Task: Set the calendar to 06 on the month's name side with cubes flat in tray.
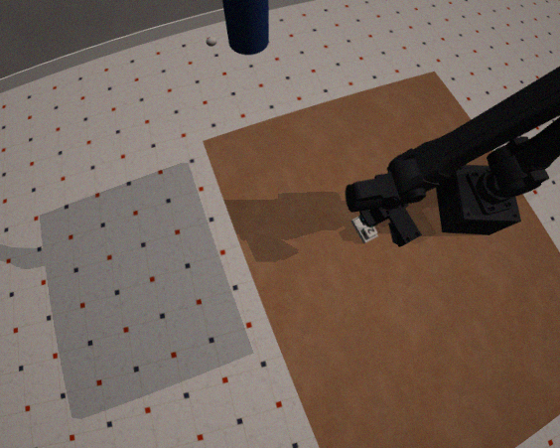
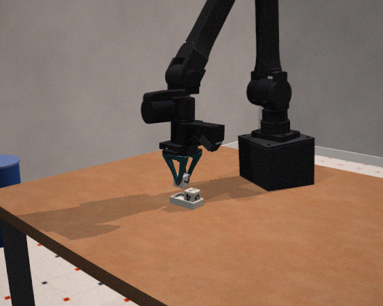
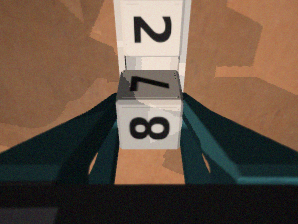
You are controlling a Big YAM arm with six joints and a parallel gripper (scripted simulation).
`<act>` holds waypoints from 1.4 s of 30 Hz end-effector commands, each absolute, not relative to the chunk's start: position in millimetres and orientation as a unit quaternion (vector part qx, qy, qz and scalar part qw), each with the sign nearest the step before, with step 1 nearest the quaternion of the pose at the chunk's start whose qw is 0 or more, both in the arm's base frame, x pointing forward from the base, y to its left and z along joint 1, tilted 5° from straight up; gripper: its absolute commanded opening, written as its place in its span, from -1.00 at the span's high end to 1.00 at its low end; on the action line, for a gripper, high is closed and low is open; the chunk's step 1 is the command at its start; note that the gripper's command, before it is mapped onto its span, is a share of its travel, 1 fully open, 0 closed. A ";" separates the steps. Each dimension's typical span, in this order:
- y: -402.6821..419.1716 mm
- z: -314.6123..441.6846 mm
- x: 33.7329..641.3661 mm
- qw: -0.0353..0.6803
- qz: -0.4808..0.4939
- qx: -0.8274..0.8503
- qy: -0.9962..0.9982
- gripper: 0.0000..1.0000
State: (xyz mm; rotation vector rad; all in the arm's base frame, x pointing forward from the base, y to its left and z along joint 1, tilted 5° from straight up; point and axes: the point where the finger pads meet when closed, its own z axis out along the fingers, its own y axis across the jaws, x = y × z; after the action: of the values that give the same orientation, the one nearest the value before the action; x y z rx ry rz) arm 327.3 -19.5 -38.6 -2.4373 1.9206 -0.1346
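Observation:
The gripper (image 2: 183, 179) (image 3: 150, 102) is shut on a white cube (image 2: 185, 182) (image 3: 149, 130). The wrist view shows an 8 on its top and a 7 on one side, both turned sideways. It hangs above the table, over or close to the empty end of the white tray (image 2: 179, 202) (image 3: 186, 40). The tray lies flat. A second cube (image 1: 370, 230) (image 2: 192, 195) (image 3: 152, 29) sits in its other end, with a 2 on top and a 4 and a 5 on sides; the 5 looks turned sideways in the exterior view. The month's name is not visible.
The black robot base (image 1: 480, 203) (image 2: 277, 163) stands on the brown table (image 1: 405, 343) (image 2: 277, 244) behind the tray. The arm's shadow crosses the table. A blue bin (image 1: 246, 16) (image 2: 4, 173) and a small ball (image 1: 210, 41) are on the floor beyond the table.

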 end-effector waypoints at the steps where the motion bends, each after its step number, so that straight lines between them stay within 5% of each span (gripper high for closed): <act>1: -21.4 -38.4 336.4 0.024 -0.049 -0.787 0.615 0.48; 42: -20.1 -32.3 349.5 0.029 -0.057 -0.788 0.612 0.48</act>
State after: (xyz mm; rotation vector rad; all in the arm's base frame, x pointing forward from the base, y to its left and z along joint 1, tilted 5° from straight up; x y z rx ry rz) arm 327.3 -19.5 -38.6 -2.4373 1.9206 -0.1346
